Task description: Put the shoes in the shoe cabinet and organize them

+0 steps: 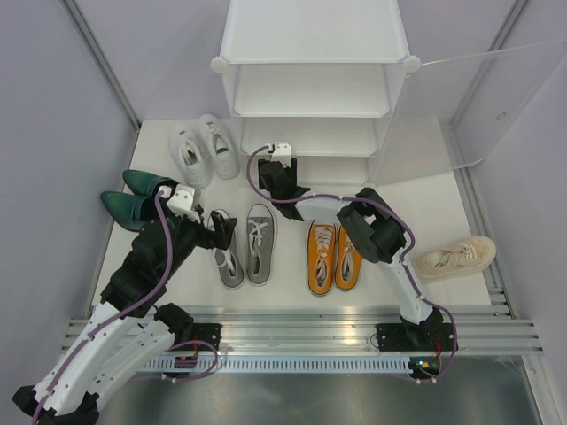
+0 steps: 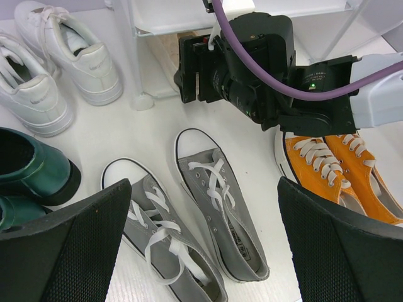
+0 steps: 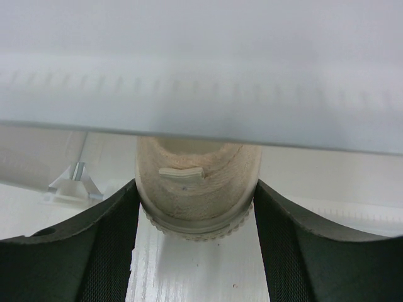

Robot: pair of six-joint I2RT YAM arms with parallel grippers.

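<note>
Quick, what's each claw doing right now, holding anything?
The left gripper is open, holding nothing.
The right gripper is closed on a cream shoe at the cabinet.

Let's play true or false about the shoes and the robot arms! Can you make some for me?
1. The orange shoes are inside the cabinet. False: they sit on the table in front of it.
2. The left gripper is open and holds nothing. True.
3. A loose cream shoe lies at the right. True.
4. The right gripper holds a green shoe. False: it grips another cream shoe's heel.
</note>
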